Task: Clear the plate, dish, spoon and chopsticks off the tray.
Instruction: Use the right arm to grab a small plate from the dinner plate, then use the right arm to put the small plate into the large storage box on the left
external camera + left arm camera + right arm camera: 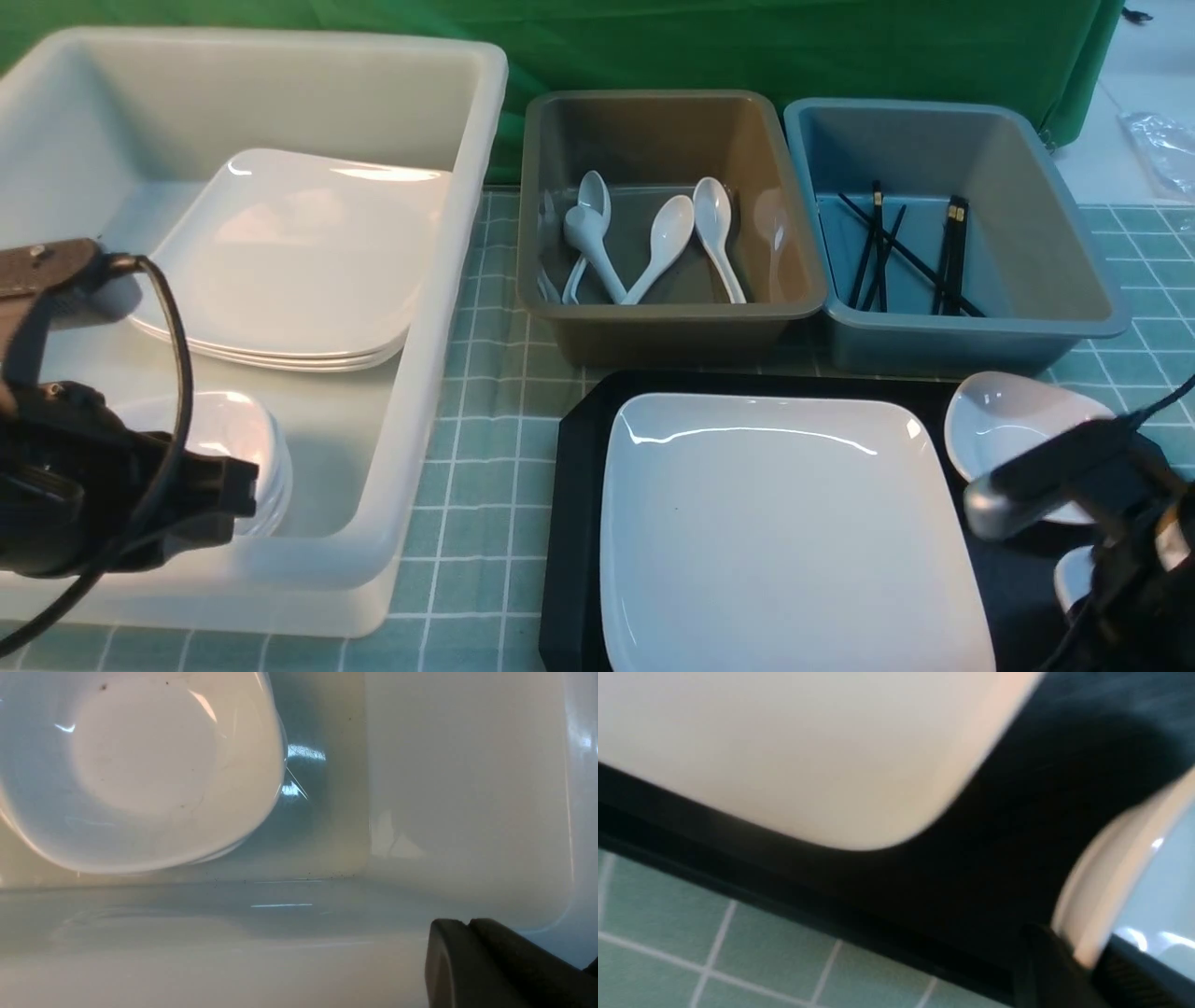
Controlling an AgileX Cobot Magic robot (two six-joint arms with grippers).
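The large white square plate (784, 532) lies on the black tray (574, 523). At the tray's far right corner sits a small white dish (1018, 425). My right arm (1120, 504) reaches over it. In the right wrist view my right gripper (1083, 956) is closing on the dish's rim (1092, 905), with the plate's corner (831, 765) beside it. My left gripper (467, 926) is shut and empty, over the white tub. A white rounded piece (1074, 579) shows by my right arm; I cannot tell what it is. On the visible tray I see no spoon or chopsticks.
The big white tub (448, 308) at left holds stacked square plates (299, 261) and small dishes (140, 765). Behind the tray, the brown tub (794, 271) holds several spoons (653, 243) and the blue tub (1074, 271) holds several chopsticks (878, 247).
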